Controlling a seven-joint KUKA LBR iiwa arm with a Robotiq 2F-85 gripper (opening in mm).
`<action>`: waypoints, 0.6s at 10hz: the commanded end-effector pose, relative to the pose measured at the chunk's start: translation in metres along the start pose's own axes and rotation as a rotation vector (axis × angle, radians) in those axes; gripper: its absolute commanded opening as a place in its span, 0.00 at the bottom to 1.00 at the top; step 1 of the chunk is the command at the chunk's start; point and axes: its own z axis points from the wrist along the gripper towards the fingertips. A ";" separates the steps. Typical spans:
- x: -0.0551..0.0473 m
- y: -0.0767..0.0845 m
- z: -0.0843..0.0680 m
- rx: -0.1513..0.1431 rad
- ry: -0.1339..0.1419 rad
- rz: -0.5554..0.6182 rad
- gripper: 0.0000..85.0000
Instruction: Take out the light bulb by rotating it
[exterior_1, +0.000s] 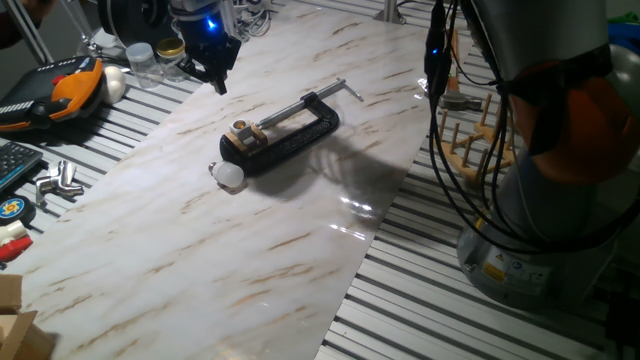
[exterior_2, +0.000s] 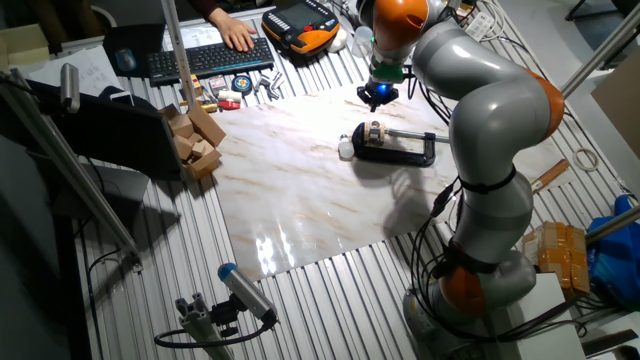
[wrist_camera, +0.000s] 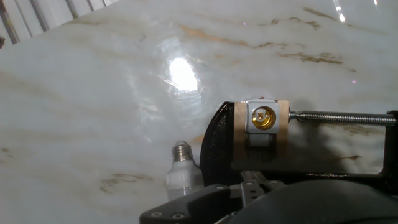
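- The light bulb (wrist_camera: 181, 171) is frosted white with a silver-grey screw base.
- At its 3 o'clock, the C-clamp (exterior_1: 290, 130) is black with a silvery screw.
- The socket (wrist_camera: 262, 117) is white with brass inside.
- The bench (exterior_1: 200, 250) is white marble, brown-veined.
- The claw (exterior_1: 213, 62) is black with a blue light.

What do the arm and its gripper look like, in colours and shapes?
The arm has thick rounded silver-grey segments with orange rings at its joints. Black cables hang along it. The gripper is small and black, with a blue light glowing on it; its jaws are dark and taper downward.
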 end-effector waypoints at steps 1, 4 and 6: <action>0.000 0.000 0.000 -0.001 -0.001 0.003 0.00; 0.001 0.001 0.000 -0.005 -0.004 0.012 0.00; 0.000 0.001 0.000 -0.008 -0.003 0.014 0.00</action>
